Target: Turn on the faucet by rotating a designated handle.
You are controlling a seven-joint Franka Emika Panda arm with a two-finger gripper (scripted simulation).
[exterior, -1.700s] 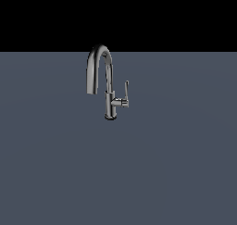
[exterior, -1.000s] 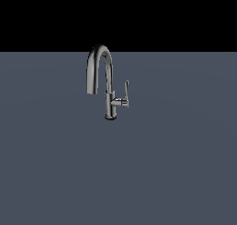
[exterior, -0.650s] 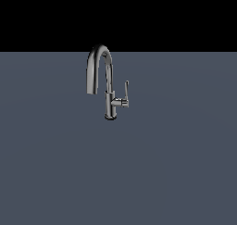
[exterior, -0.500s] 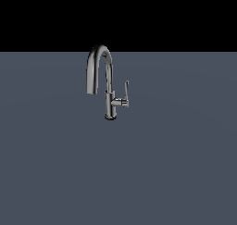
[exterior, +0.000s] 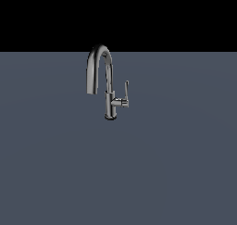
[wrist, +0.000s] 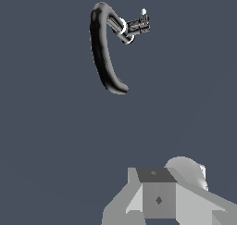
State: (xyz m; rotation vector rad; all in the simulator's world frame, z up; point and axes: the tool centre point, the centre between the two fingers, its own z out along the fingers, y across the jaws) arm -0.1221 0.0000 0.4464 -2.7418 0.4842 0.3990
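Dark glossy metal marks the faucet [exterior: 105, 83], which stands alone on the flat grey-blue bench [exterior: 176, 164], a little toward the exterior view's left of centre and well short of the far edge where the surface meets the black background. Its arched spout rises from a cylindrical base and curves over toward the exterior view's left, ending well above the bench. The handle [exterior: 126, 90], a slim flat lever on a short horizontal stub, sticks out of the base on the exterior view's right and points nearly straight up, roughly parallel with the upright part of the spout and much shorter than it. In the wrist view the faucet [wrist: 104, 53] is seen from above, its spout a long dark curve, with the handle [wrist: 139, 24] a small stub beside its base. The tool [wrist: 159, 198] shows only as pale grey blocky parts at the picture's border, well apart from the faucet, and does not appear in the exterior view at all. Its fingertips are out of sight, so I cannot tell whether it is spread or pressed together; nothing is visibly held. By my reading the task has hardly begun: the lever looks untouched in its upright position, no contact has been made, and the whole approach, the engaging of the handle and its rotation are left to do.
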